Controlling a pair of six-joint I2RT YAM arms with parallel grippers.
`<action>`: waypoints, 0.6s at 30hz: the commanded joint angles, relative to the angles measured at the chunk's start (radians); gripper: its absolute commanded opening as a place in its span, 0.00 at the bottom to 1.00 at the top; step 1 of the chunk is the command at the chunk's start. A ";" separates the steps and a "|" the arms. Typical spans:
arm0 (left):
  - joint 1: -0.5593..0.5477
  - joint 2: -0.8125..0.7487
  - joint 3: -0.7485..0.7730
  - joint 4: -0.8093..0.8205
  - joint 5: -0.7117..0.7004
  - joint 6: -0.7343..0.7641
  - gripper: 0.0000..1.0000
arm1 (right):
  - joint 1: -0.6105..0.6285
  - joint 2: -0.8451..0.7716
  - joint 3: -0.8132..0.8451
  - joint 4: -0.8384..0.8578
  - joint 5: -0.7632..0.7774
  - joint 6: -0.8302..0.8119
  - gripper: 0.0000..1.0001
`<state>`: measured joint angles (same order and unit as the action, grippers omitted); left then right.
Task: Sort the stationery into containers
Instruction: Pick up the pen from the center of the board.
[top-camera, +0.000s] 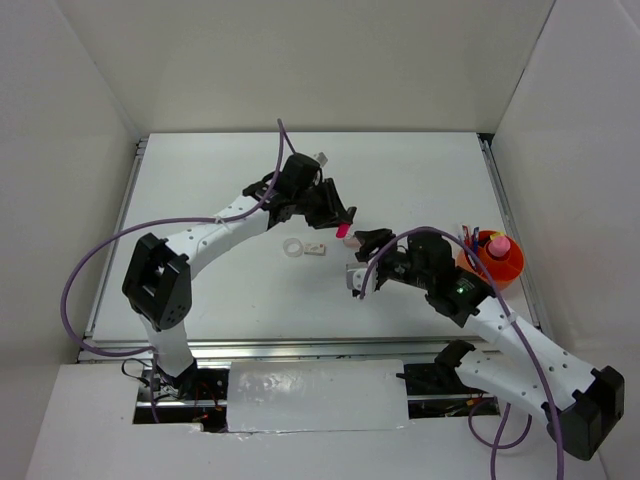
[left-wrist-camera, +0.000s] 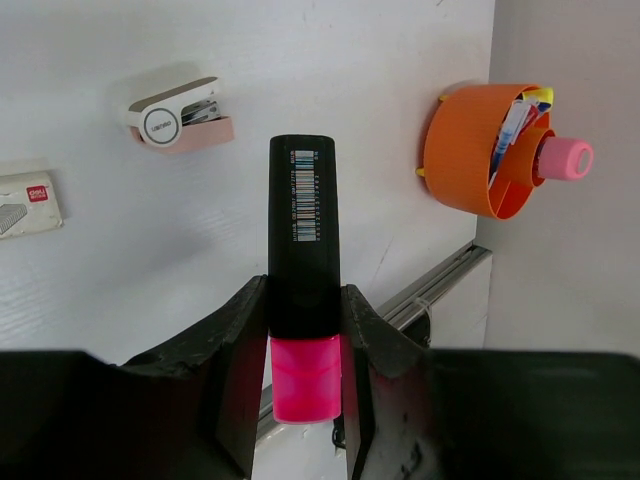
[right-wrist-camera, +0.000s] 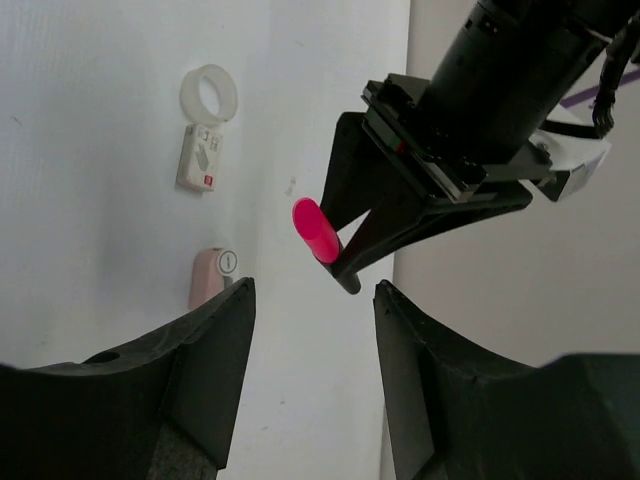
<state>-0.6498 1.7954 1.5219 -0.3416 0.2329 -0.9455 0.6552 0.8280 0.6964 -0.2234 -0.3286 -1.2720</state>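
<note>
My left gripper (top-camera: 345, 222) is shut on a black highlighter with a pink cap (left-wrist-camera: 303, 220) and holds it above the table's middle. It grips near the cap. My right gripper (top-camera: 362, 258) is open and empty, just right of the left one, with its jaws facing the highlighter's pink cap (right-wrist-camera: 315, 230). The orange cup (top-camera: 497, 258) stands at the right and holds a pink tube (left-wrist-camera: 565, 158) and pens. A clear tape ring (top-camera: 293, 247) and a whitish eraser (top-camera: 316, 249) lie on the table left of the grippers. A pink-and-white stapler (right-wrist-camera: 212, 277) lies below my right gripper.
The white table (top-camera: 200, 200) has white walls at the back and both sides. A metal rail (left-wrist-camera: 440, 280) runs along the right edge by the cup. The left arm reaches across the middle; the right arm lies along the near right.
</note>
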 joint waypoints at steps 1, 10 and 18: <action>0.007 -0.048 0.000 0.012 0.036 -0.021 0.00 | 0.015 -0.010 -0.023 0.151 -0.072 -0.113 0.57; -0.027 -0.018 0.020 0.000 0.040 -0.032 0.00 | 0.018 0.065 -0.017 0.153 -0.115 -0.147 0.52; -0.031 -0.018 0.037 -0.002 0.037 -0.027 0.00 | -0.029 0.109 -0.012 0.082 -0.167 -0.225 0.50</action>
<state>-0.6758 1.7954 1.5208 -0.3527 0.2516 -0.9539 0.6441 0.9218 0.6724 -0.1268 -0.4553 -1.4425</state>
